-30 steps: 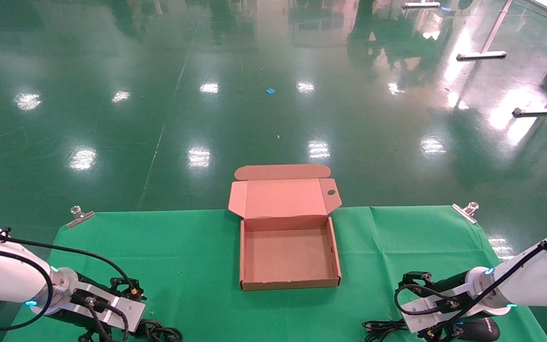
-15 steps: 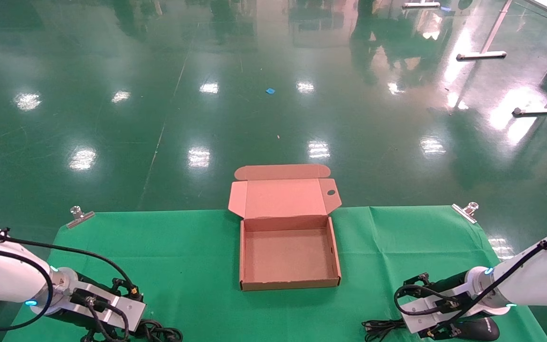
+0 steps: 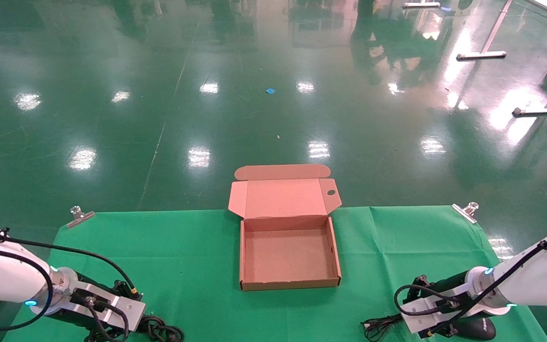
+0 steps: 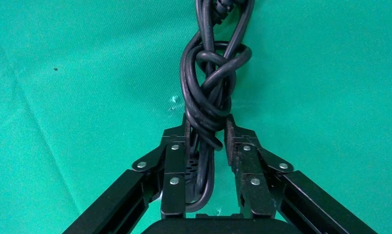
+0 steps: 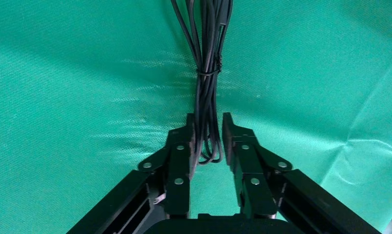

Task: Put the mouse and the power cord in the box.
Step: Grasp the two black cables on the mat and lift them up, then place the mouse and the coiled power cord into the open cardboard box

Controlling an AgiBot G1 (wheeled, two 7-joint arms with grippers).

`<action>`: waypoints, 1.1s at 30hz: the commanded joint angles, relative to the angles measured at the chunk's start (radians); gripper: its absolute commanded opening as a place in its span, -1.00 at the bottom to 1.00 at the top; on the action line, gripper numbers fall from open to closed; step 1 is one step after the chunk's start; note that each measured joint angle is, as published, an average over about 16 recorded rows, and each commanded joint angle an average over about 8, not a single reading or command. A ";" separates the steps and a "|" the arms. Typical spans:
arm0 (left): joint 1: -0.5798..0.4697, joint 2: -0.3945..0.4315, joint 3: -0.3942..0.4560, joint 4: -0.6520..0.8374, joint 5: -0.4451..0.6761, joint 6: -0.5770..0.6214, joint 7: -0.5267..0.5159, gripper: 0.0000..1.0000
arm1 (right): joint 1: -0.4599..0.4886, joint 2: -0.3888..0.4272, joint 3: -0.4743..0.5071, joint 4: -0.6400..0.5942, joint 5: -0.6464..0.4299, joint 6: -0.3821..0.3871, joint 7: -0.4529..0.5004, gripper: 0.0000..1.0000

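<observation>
Jaws first: your left gripper [image 4: 207, 141] has its pads nearly closed round the power cord [image 4: 211, 92], coils squeezed between them but w/ a sliver of gap on one side, so grip looks about made, not fully pinched. Right gripper [image 5: 207, 131] stands narrowly apart either side of the mouse's cable [image 5: 207, 87], strands between the pads; can't tell if it's biting yet.

Head view: cord bundle sits bottom left of frame, the mouse [image 3: 480, 327] bottom right under the right arm, the box [image 3: 288, 284] centre, lid open, nothing in it.

Step, I'd say: grasping, both items, nothing lifted yet. Next you'll need firm closure, then lift and carry inward over the box walls. Watch the mouse dangling off its cable.
</observation>
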 commanded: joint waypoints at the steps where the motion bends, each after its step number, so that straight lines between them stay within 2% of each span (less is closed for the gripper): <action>1: 0.000 0.000 0.000 0.000 0.000 0.000 0.000 -1.00 | 0.000 0.000 0.000 0.000 0.000 0.000 0.000 -1.00; 8: -0.001 -0.002 -0.001 0.000 -0.002 0.002 -0.001 -1.00 | 0.002 0.002 0.002 -0.001 0.003 -0.007 0.003 -1.00; 13: -0.017 -0.022 -0.019 0.000 -0.028 0.033 -0.003 -1.00 | 0.019 0.024 0.015 -0.012 0.022 -0.055 0.016 -1.00; 20: -0.061 -0.098 -0.103 0.014 -0.151 0.222 -0.028 -1.00 | 0.089 0.107 0.057 -0.025 0.083 -0.178 0.024 -1.00; 26: -0.090 -0.144 -0.188 0.065 -0.272 0.411 -0.097 -1.00 | 0.172 0.174 0.094 -0.024 0.135 -0.300 0.031 -1.00; 33: -0.116 -0.127 -0.278 0.124 -0.379 0.472 -0.175 -1.00 | 0.256 0.175 0.124 -0.006 0.178 -0.381 0.063 -1.00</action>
